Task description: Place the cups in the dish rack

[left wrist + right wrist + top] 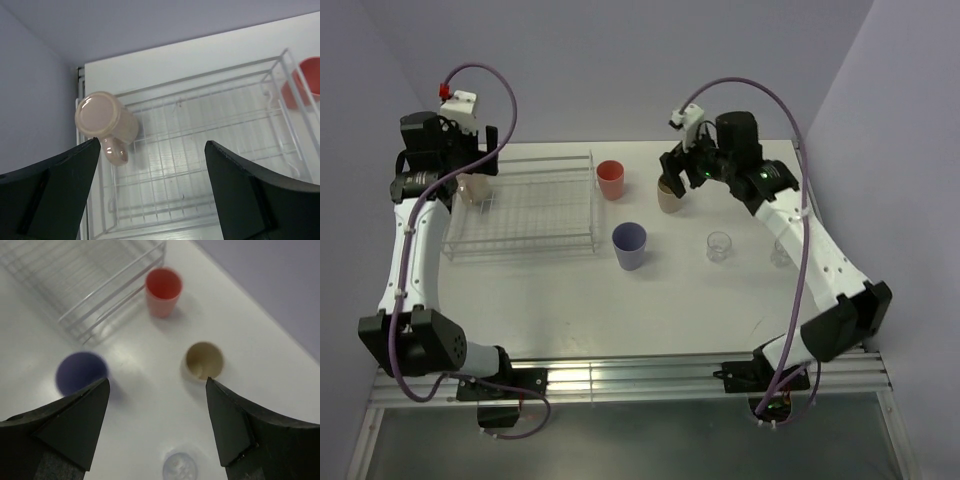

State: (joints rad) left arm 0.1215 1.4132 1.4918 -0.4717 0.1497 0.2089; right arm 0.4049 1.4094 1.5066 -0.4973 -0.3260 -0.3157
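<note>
The clear dish rack (535, 215) lies at the left of the table. The pale pink mug (474, 190) stands upside down in its left end, also in the left wrist view (105, 120). My left gripper (486, 158) is open and empty above the rack (210, 150), close to the mug. The coral-red cup (610, 179), tan cup (670, 200), lavender cup (629, 245) and two clear glasses (720, 246) (781, 254) stand upright on the table. My right gripper (673, 172) is open and empty above the tan cup (204, 360).
The right wrist view shows the coral-red cup (163, 289) beside the rack's corner (115, 287), the lavender cup (80, 373) at the left and one clear glass (180, 466) below. The grey walls close in at the back and both sides.
</note>
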